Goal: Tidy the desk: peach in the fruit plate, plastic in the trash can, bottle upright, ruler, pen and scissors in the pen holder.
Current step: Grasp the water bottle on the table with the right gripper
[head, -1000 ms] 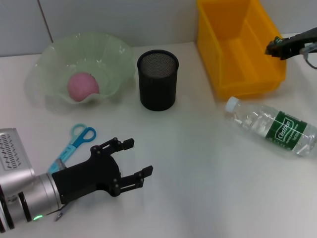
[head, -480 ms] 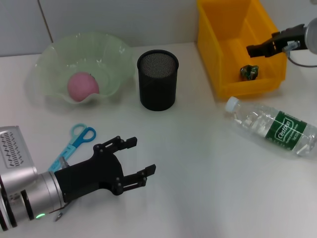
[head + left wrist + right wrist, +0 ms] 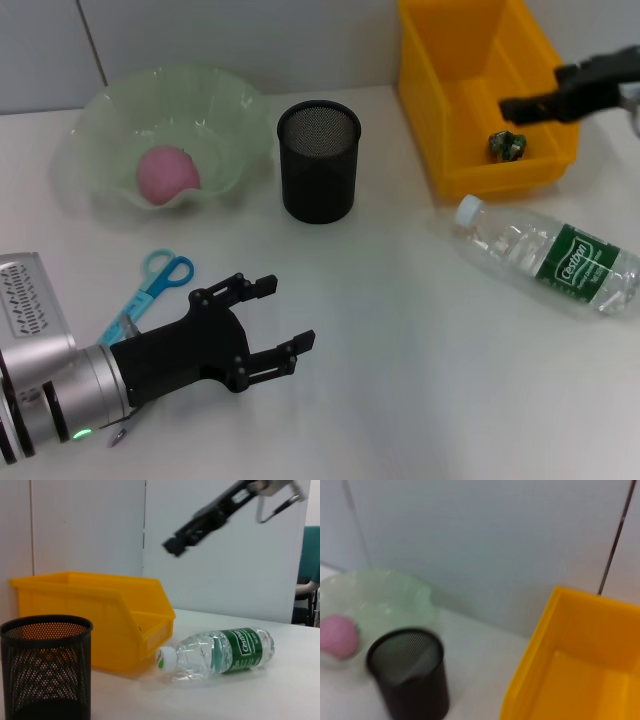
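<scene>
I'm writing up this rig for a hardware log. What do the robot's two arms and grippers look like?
The left gripper is matte black with slim linkage fingers that have flat tips, on a black wrist block. Behind it sits a silver cylindrical arm section with a ribbed grille plate and a small green light. The right gripper is likewise black and slender; a thin loop of grey cable hangs by its wrist.

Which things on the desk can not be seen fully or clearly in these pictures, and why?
- Scissors: head view; blades hidden under the left claw and arm.
- Small dark item in the yellow bin: head view; too small to identify.
- Pen holder contents: head view; dark mesh hides them.
- Ruler: visible in no view.
- Right claw: head view; arm cut by the edge.
</scene>
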Controlling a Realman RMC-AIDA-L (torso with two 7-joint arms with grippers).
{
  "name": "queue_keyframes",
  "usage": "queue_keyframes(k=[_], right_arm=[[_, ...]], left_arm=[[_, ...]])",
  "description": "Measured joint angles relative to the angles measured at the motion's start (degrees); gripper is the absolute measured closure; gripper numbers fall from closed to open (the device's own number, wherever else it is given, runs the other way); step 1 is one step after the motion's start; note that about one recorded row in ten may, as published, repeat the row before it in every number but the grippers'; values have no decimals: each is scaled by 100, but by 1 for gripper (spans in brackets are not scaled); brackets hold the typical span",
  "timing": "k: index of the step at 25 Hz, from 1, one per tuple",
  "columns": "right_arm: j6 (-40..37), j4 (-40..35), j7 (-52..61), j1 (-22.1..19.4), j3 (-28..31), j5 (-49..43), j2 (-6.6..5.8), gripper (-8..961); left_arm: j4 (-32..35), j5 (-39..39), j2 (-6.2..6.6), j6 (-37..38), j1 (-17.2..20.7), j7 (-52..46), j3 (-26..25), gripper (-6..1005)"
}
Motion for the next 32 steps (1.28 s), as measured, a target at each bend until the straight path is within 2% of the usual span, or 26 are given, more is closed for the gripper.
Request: queue_keyframes(k=[1, 5, 10, 14, 19, 20, 23, 30, 32], right_arm=[[0, 0, 0, 0, 0, 0, 0, 111], [-1399, -344, -294, 110, 861, 51, -76, 115], [-1808, -35, -879, 194, 1006, -7, -199, 121], [-1922, 199, -1054, 317, 932, -242, -213, 125], [-1826, 418, -1382, 550, 862, -712, -109, 130], [-1711, 565, -1442, 659, 758, -845, -42, 131], [-1507, 774, -1440, 740, 566, -958, 0, 135], [-641, 1674, -1129, 1037, -147, -1339, 14, 142], [-573, 1746, -1088, 1065, -174, -1349, 14, 144]], left_arm=[[0, 0, 0, 0, 0, 0, 2, 187], [0, 2, 8, 0, 2, 0, 4, 187], [5, 4, 8, 0, 4, 0, 4, 187], [1, 6, 9, 0, 5, 0, 3, 187], [-1, 6, 9, 0, 14, 0, 3, 187], [0, 4, 7, 0, 23, 0, -2, 187], [0, 1, 3, 0, 28, 0, -5, 187], [0, -4, 0, 0, 38, 0, -5, 187], [0, -4, 0, 0, 43, 0, -5, 187]])
